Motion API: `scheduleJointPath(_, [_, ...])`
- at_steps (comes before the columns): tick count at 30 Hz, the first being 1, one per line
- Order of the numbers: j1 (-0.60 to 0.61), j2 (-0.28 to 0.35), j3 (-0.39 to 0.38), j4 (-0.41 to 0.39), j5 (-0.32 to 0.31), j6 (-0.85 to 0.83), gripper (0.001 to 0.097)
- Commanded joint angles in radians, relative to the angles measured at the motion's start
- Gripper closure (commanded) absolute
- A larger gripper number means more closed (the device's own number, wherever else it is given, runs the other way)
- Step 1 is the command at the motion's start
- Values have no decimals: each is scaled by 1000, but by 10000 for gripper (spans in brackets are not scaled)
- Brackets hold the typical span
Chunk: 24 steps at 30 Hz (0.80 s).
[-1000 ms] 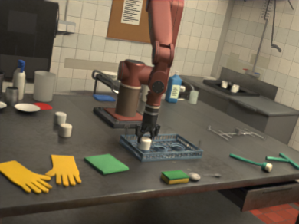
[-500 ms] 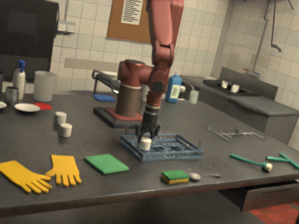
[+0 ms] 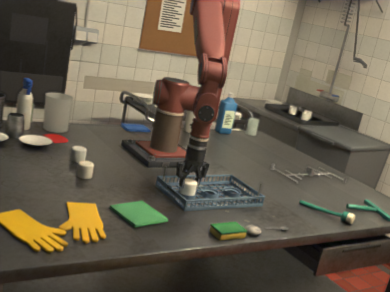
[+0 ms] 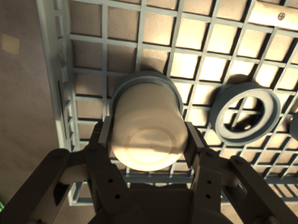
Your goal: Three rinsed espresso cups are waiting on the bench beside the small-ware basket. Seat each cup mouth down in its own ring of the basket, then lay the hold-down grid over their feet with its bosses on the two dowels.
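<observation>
The blue small-ware basket (image 3: pixel 210 191) sits in the middle of the bench, and a white espresso cup (image 4: pixel 147 125) stands mouth down in its left ring, foot toward the wrist camera. My gripper (image 4: pixel 148 143) is still closed around this cup from above. The ring beside it (image 4: pixel 247 113) is empty. Two more white cups (image 3: pixel 79 153) (image 3: pixel 85 170) stand on the bench to the left of the basket. The wire hold-down grid (image 3: pixel 305 174) lies flat on the bench to the right of the basket.
A grey canister (image 3: pixel 57 112) and a plate (image 3: pixel 35 140) stand at the far left. Yellow gloves (image 3: pixel 55 227), a green cloth (image 3: pixel 138 213) and a sponge (image 3: pixel 228 230) lie along the near edge. Green brushes (image 3: pixel 350 210) lie at the right.
</observation>
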Motion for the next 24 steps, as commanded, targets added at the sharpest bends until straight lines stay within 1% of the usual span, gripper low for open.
scheduleJointPath(1, [0, -1, 2, 0, 0, 0, 311])
scheduleJointPath(9, [0, -1, 2, 0, 0, 0, 161])
scheduleJointPath(24, [0, -1, 2, 0, 0, 0, 161])
